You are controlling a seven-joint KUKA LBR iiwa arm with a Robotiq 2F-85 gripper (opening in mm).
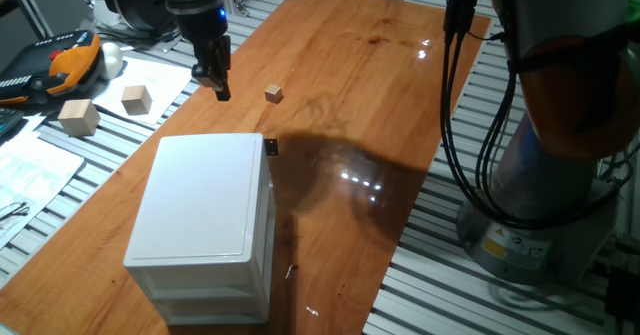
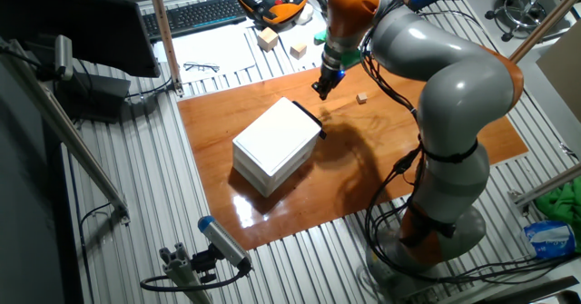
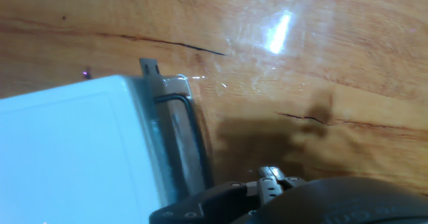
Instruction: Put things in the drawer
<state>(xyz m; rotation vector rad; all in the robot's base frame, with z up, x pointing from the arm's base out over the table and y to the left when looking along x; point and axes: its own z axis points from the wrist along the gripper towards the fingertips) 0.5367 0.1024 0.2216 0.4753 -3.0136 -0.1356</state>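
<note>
The boxy white plastic cabinet [image 1: 205, 215] stands on the reddish-brown wooden desk [image 1: 400, 105], at its near left part in one fixed view. Its shallow white top drawer [image 2: 289, 155] is shut flush with the cabinet body, and the long black handle [image 1: 271, 146] on its front faces the far side of the desk. Beyond the cabinet, the dark two-finger end effector [image 1: 218, 80] hangs above the desk near the left edge, fingers pointing down, apart from both cabinet and cube; its jaws look drawn together with nothing between them, though the views are too coarse to be sure. The tiny light-tan wooden cube [image 1: 274, 94] lies on the bare desk just right of the end effector, well clear of the handle. Farther left, off the desk's edge, two larger pale wooden blocks [image 1: 136, 99] rest on white paper.
</note>
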